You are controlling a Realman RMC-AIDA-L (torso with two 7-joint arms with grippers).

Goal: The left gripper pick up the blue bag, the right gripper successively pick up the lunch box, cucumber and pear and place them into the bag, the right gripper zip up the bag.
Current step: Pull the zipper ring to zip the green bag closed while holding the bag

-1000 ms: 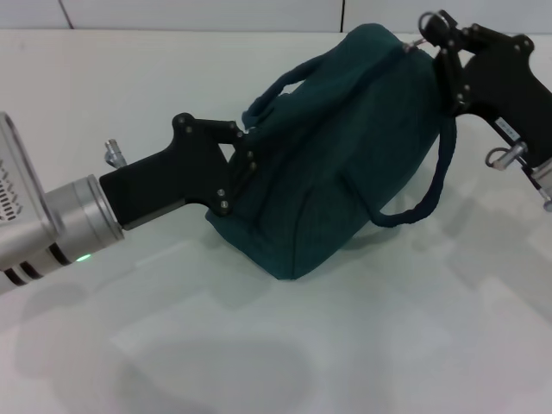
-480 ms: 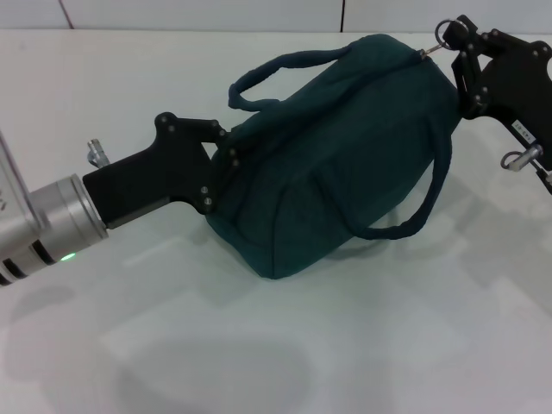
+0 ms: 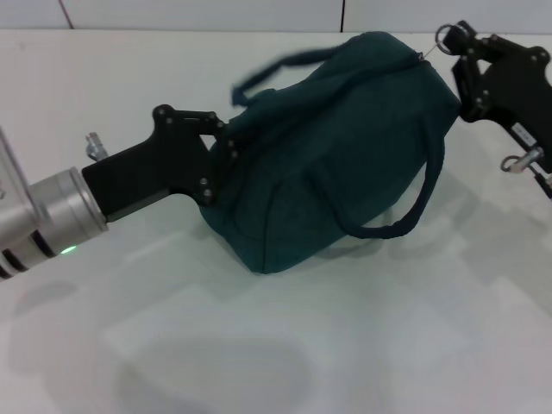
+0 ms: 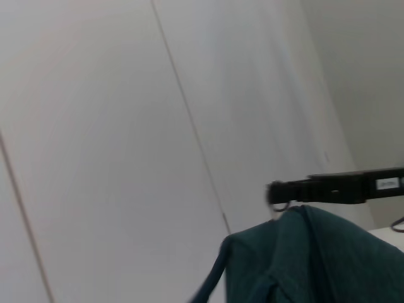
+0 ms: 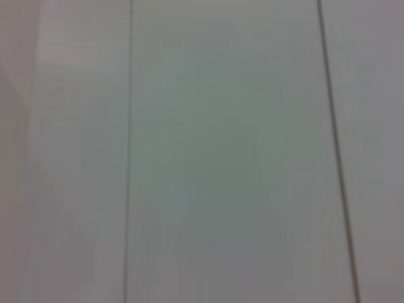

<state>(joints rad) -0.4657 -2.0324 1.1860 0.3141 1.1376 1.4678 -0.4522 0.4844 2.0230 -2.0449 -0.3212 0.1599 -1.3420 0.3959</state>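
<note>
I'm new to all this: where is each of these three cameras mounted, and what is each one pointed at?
Head view: on the robot's head, looking down at the blue bag on the white table; the left end effector and right end effector both show.
Left wrist view: on the left arm, facing the wall; shows the bag's top and the right end effector, none of its own fingers.
Right wrist view: on the right arm, facing bare wall panels only.
Shared: head and left wrist views both show the bag and right end effector.

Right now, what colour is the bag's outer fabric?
Dark teal-blue, plain with no pattern on the blue bag; the head view shows it best.
</note>
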